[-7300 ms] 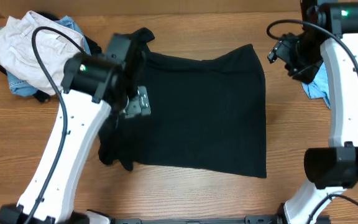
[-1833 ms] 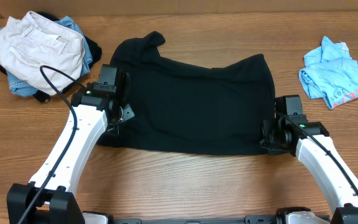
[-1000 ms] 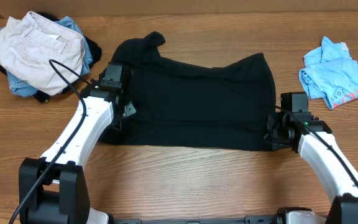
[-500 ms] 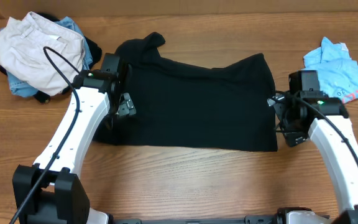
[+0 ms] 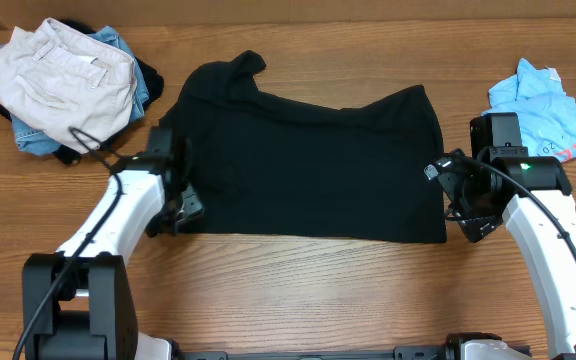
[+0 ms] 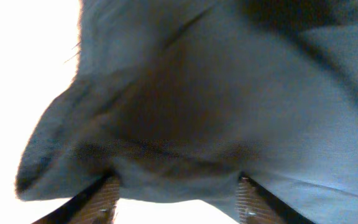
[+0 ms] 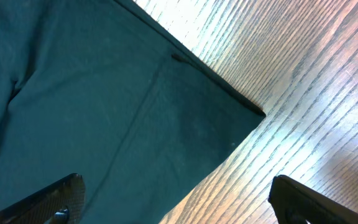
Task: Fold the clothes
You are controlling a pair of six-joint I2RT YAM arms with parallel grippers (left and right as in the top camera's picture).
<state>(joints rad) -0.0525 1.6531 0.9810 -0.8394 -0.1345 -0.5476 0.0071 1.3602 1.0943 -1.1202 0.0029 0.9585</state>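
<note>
Though slightly creased, flat black T-shirt (image 5: 308, 165).

Large plain black cotton T-shirt (image 5: 308, 165) lies mid-table, spread mostly flat in a rough rectangle, bottom edge straight, top-left corner bunched into a peak. Lower-right corner sits flat on the wood; lower-left corner is rumpled. Crumpled light blue tee with pink print (image 5: 543, 110) lies far right, well apart from the black shirt.
</note>
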